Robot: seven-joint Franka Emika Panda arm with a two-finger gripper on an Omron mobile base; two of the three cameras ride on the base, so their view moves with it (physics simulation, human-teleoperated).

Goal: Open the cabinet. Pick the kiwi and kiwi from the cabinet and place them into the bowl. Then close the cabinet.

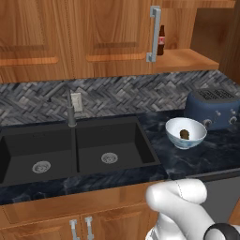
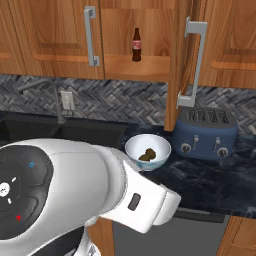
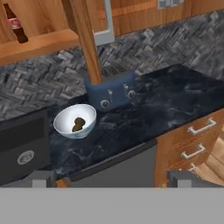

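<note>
The cabinet [image 2: 135, 69] stands open. Its left door [image 1: 117, 33] is shut and its right door [image 2: 175, 60] is turned edge-on above the toaster. On the open shelf stands just a cola bottle [image 2: 136, 45]. The bowl [image 2: 134, 145] sits on the dark counter left of the toaster, also in the left base view [image 1: 174, 125] and the hand view [image 3: 60, 119]. Two kiwis [image 2: 147, 154] lie together inside it, a dark lump in the hand view [image 3: 78, 124]. My gripper [image 3: 113, 178] is open and holds nothing, well back from the bowl and in front of the counter's edge.
A blue toaster [image 2: 205, 131] stands right of the bowl, under the open right door [image 3: 85, 39]. A black double sink [image 1: 75, 150] with a tap lies to the left. Drawers with short handles [image 3: 197, 131] sit below the counter on the right.
</note>
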